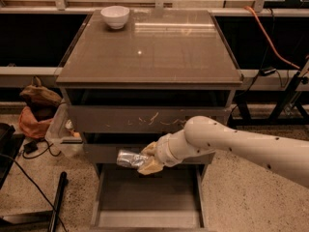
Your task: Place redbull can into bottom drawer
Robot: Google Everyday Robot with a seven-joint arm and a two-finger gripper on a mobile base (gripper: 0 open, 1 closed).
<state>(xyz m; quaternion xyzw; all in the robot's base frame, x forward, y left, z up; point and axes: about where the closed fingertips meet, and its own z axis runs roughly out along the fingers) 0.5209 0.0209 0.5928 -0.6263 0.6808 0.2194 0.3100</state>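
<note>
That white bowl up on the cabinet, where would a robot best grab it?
By its rim, from above. The white bowl sits upright, mouth up, at the back left of the cabinet top, so one finger could likely slip inside the wall, one outside. The gripper is low down, shut on the redbull can above the open bottom drawer.

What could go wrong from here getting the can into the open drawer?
1. The can lies sideways in the gripper, held above the bottom drawer. Released at this height, it would likely bounce and roll on the flat floor.
2. The can hangs close to the middle drawer front, so it could clip that front on the way down.
</note>
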